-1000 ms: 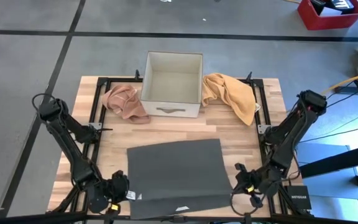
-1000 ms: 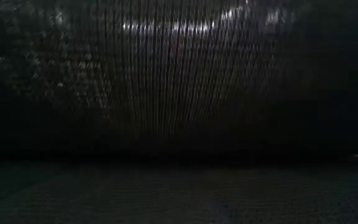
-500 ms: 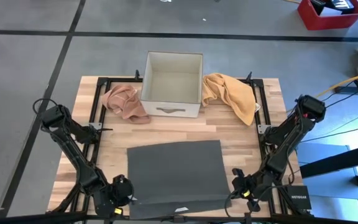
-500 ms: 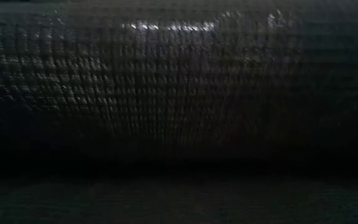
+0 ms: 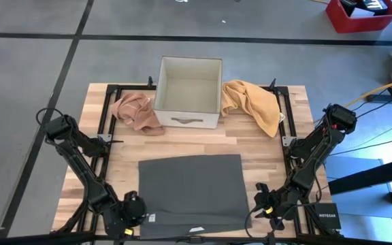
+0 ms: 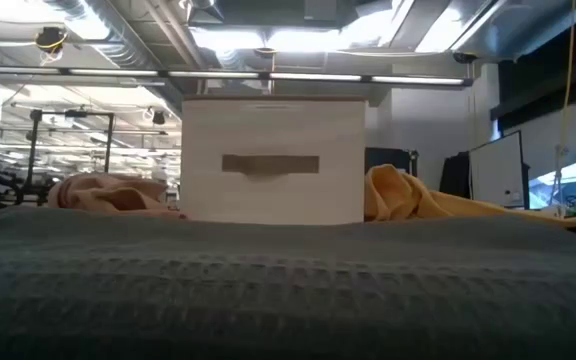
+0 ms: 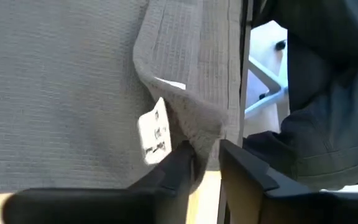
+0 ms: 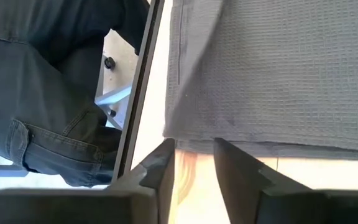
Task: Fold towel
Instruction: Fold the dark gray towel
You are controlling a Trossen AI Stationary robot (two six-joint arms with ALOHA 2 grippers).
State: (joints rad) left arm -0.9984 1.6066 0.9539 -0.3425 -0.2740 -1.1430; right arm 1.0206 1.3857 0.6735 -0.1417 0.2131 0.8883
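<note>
Here the grey towel (image 7: 185, 112) corner sits between parted left jaws

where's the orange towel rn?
High view: the orange towel lies crumpled at the table's far right, against the right side of the white box, beyond the grey towel.
</note>
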